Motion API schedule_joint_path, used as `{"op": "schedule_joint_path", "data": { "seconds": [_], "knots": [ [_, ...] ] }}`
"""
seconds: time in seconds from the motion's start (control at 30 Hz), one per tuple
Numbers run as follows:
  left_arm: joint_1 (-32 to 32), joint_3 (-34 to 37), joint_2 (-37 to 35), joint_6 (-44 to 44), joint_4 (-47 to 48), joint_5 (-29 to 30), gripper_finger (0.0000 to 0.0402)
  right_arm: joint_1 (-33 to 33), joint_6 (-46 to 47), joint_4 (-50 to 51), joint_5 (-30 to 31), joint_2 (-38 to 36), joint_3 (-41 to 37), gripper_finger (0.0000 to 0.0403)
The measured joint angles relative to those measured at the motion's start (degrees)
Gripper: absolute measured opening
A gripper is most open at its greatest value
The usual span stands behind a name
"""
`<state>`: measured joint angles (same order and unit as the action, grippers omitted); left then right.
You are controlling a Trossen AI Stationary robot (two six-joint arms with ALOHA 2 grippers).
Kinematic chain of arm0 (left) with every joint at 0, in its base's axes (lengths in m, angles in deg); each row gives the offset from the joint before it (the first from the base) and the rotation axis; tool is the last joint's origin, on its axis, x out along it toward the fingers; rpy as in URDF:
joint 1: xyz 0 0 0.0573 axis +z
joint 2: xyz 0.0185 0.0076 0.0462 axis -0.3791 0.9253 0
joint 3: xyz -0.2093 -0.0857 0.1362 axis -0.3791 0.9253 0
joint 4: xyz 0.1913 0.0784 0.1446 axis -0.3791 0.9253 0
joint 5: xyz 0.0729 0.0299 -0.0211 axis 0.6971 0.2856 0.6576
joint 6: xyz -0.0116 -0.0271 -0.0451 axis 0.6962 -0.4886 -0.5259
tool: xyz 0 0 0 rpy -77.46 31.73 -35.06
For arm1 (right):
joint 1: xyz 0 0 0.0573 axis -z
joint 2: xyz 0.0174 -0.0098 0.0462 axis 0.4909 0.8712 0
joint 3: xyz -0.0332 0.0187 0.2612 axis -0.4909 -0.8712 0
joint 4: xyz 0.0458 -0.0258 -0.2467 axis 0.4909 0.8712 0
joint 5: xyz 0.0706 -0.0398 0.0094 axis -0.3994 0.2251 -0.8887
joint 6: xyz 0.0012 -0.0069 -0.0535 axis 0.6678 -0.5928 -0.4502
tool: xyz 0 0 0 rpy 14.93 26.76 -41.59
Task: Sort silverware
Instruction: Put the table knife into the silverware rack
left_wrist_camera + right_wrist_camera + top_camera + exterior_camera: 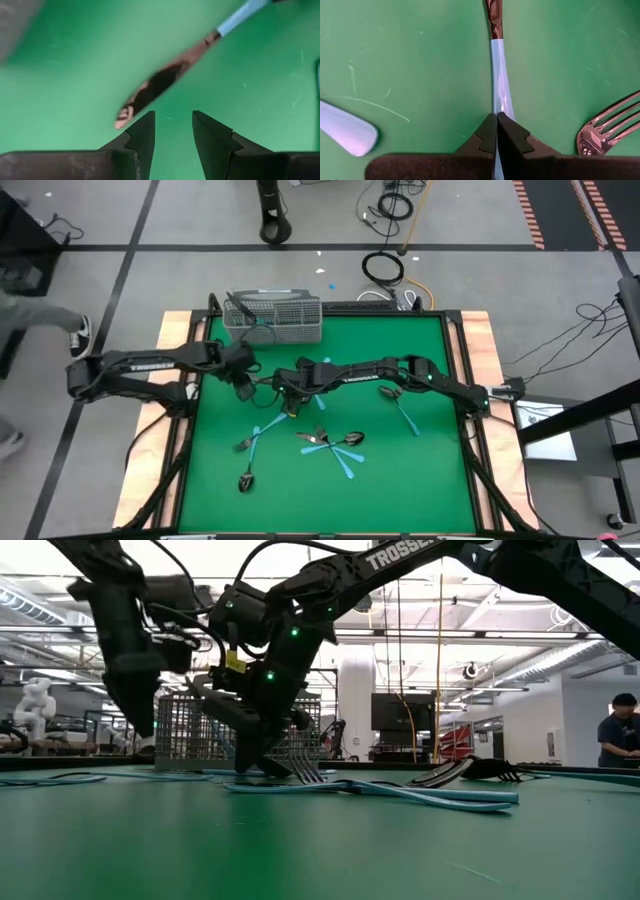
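Two grippers meet over one utensil near the middle of the green table (420, 480). The right gripper (496, 120) is clenched on the light blue handle of a blue-handled utensil (500, 85), its fingertips pinching the plastic near its free end. From those fingertips the piece runs straight ahead, long axis in line with the gripper's reach, blue handle nearest and dark metal end farthest away.

The left gripper (172, 122) hangs just above that metal end, jaws parted and holding nothing. Seen from it, the utensil (165, 82) lies slantwise ahead of and beside one fingertip, not between the two, so its long axis crosses the gap at an angle.

My judgement: the piece is being handed over or steadied, and the left arm, the nearer to the wire-mesh basket (275, 318) at the table's far edge, must shift sideways to straddle the metal shaft before closing.

Beside the right gripper lie a bare fork (607, 127) and another blue handle (347, 132), both untouched.
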<state>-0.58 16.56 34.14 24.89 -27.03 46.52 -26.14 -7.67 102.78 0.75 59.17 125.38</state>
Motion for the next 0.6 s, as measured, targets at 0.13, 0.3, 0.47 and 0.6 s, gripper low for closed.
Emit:
{"op": "schedule_joint_path", "data": {
  "seconds": [0.13, 0.3, 0.47, 0.6],
  "knots": [
    [0.5, 0.0, 5.4, 0.6, -0.8, -1.3, 0.0132, 0.0, -0.6, 0.5, 0.0, -0.4, 0.0, 0.0000],
    [0.4, 0.0, 8.7, 1.6, -2.1, -2.4, 0.0132, 0.0, -1.8, 0.9, -0.1, -2.1, -0.2, 0.0000],
    [0.4, 0.0, 8.8, 2.1, -4.4, -2.7, 0.0132, -0.8, -5.2, -2.3, 2.6, -5.3, -0.2, 0.0000],
    [0.4, 0.0, 8.8, 2.1, -4.4, -2.7, 0.0132, -2.2, -6.2, -4.0, 3.4, -9.3, -3.7, 0.0000]
  ]
}}
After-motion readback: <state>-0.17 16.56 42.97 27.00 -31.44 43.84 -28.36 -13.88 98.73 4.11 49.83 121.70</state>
